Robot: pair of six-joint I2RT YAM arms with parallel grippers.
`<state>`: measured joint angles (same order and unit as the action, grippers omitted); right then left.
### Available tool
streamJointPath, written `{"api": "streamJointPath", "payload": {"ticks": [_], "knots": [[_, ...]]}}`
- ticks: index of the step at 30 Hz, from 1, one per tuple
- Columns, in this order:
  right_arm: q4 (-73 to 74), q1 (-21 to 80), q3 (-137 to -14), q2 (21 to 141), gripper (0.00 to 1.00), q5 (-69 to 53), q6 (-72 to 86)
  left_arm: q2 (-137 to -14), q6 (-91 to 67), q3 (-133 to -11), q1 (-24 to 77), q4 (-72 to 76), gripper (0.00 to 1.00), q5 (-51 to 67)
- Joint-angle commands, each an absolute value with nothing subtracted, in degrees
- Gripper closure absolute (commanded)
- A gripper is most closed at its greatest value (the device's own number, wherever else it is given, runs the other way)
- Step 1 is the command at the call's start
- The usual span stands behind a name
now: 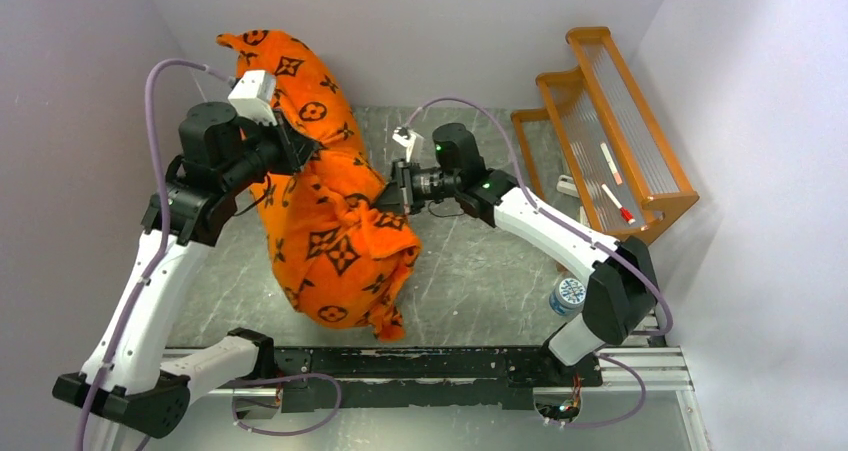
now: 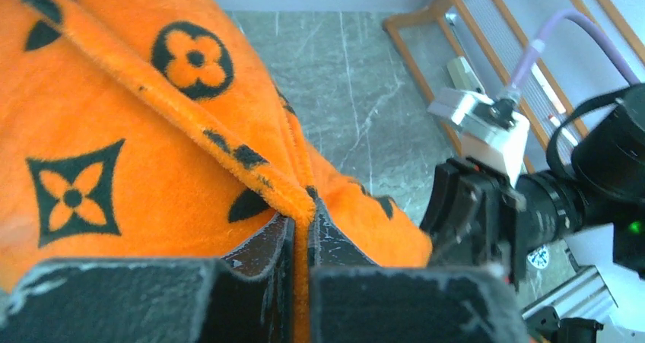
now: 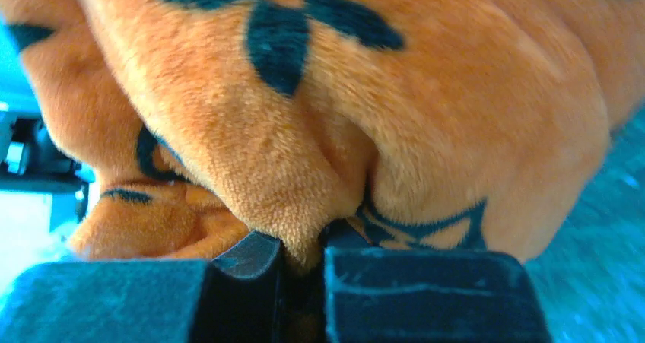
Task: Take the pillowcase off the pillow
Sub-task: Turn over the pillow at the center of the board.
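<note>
The orange pillowcase (image 1: pixel 325 221) with dark monogram motifs hangs bunched and lifted between both arms, its lower end near the table's front. The white pillow is hidden inside it. My left gripper (image 1: pixel 298 151) is shut on a fold of the pillowcase (image 2: pixel 114 130) at its upper left side; the fabric edge runs pinched between the fingers (image 2: pixel 258 255). My right gripper (image 1: pixel 397 193) is shut on a fold of the pillowcase (image 3: pixel 319 115) at its right side; plush fabric is squeezed between its fingers (image 3: pixel 251 263).
A wooden rack (image 1: pixel 610 131) stands at the back right with small items on it. A plastic bottle (image 1: pixel 568 296) stands by the right arm's base. A dark rail (image 1: pixel 440 361) runs along the table's front edge. The grey marbled table (image 1: pixel 470 261) lies under the pillowcase.
</note>
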<state>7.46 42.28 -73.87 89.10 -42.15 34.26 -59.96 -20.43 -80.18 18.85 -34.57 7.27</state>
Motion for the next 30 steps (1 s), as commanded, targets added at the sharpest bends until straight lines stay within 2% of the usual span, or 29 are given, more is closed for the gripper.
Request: {"api": "streamJointPath", "payload": {"ticks": [1,3,4,6,8,9,10,14,15,20,22,25,28,30], "knots": [[12.85,30.99,-67.95,91.99,1.00,-32.76,36.47,-61.76,-22.06,-81.22,19.90,-22.97,0.95,18.58],[12.14,27.01,-63.14,91.60,1.00,-31.42,37.34,-62.53,-24.36,-77.27,21.40,-19.37,0.95,20.05],[12.26,25.32,-62.19,91.40,1.00,-30.49,36.90,-63.07,-25.14,-75.57,22.41,-17.76,0.90,20.89],[16.32,22.66,-62.22,91.66,1.00,-26.58,33.66,-65.04,-23.76,-76.02,24.22,-18.56,0.52,22.26],[21.72,20.74,-64.55,92.78,1.00,-22.66,28.51,-66.58,-20.62,-78.72,25.65,-22.90,0.34,19.73],[23.49,19.98,-65.53,93.22,0.98,-21.59,26.77,-66.57,-19.36,-79.39,26.08,-24.25,0.13,17.89],[25.02,19.42,-66.82,93.62,0.93,-21.58,24.58,-66.18,-18.43,-79.53,26.25,-24.97,0.03,15.89],[31.96,19.17,-72.93,91.54,0.54,-16.43,19.15,-63.04,-17.39,-77.50,26.33,-25.59,0.01,9.12],[32.81,19.16,-73.92,90.01,0.48,-13.51,19.54,-62.47,-17.55,-76.44,26.29,-26.03,0.01,8.02],[34.17,19.23,-76.22,82.63,0.28,-3.34,21.06,-61.04,-24.09,-70.26,26.27,-32.35,0.01,-6.55],[33.96,19.21,-76.49,80.98,0.24,-5.47,20.87,-59.85,-26.09,-66.74,26.17,-31.75,0.01,-11.52],[33.41,19.97,-77.70,81.54,0.27,-17.63,19.36,-63.14,-25.47,-65.90,21.65,-32.07,0.01,-12.60],[29.34,22.53,-76.89,82.54,0.22,-24.20,19.24,-68.65,-28.08,-67.41,9.34,-31.27,0.01,4.15],[29.00,24.72,-77.61,85.71,0.18,-27.57,17.99,-69.36,-30.94,-64.14,5.01,-26.35,0.01,12.53]]}}
